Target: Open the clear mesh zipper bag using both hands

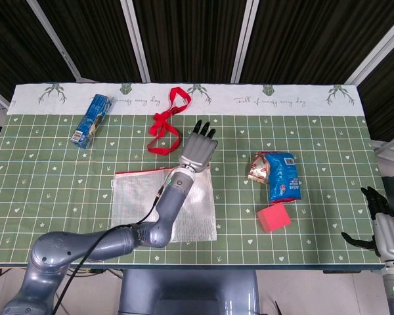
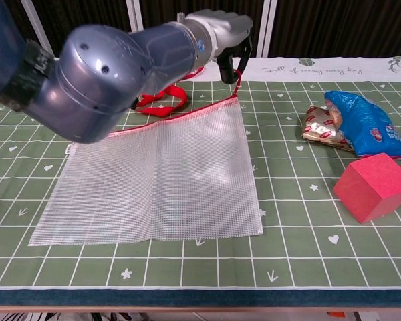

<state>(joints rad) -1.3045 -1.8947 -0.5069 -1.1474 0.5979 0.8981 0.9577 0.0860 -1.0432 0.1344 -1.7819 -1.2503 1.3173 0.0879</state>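
My left hand (image 2: 222, 30) pinches red pull at right end of mesh bag (image 2: 164, 177), corner lifted off bench (image 2: 307, 234). Zipper edge runs left from hand — right hand (image 1: 381, 226) far off at bench's right edge, fingers spread, holding nothing.

A robot test bench in a lab or studio. The table (image 1: 328, 131) wears a green checked cloth with a white printed border; beyond the table hang black ribbed panels in white frames (image 1: 134, 41). Unrelated props lie scattered on the table: a red block (image 1: 274, 217), snack packets (image 1: 284, 176), a red ribbon (image 1: 165, 123).
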